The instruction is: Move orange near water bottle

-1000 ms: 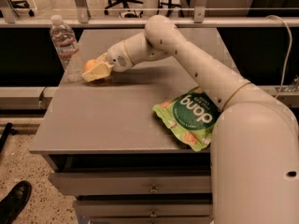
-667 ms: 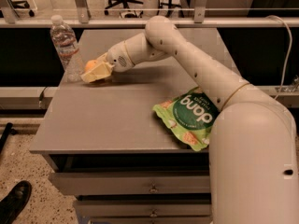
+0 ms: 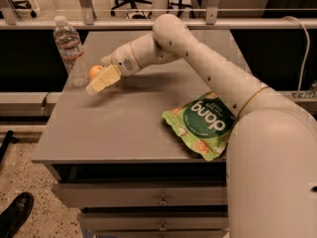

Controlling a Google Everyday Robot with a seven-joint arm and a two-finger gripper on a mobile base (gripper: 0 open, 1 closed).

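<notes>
Jaws of our gripper point(image 3: 94, 86) hang low over the far left part of the table point(image 3: 124, 128), pointing down and to the left as we look. They are released, though from this side they appear as one pale yellow block.

The orange point(image 3: 94, 72) is directly behind the jaws, against their upper edge, and only a part of it shows above them. The jaws do not grasp it; it rests on the table by itself. The water bottle point(image 3: 69, 48) stands upright just to the left of the jaws, close to the far left corner of the table. The orange is just beside the lower body of the bottle, between the bottle and the jaws; if it touches the bottle, we cannot say.

Our white arm point(image 3: 198, 58) reaches to the jaws from the right, crossing over the back part of the table. A green snack bag point(image 3: 205, 125) lies flat well to the right of the jaws and nearer to us, at the front right edge. Below the jaws, under the table top, we see grey drawers point(image 3: 148, 200). A dark shoe point(image 3: 15, 214) is on the floor, down and to the left of the jaws.
</notes>
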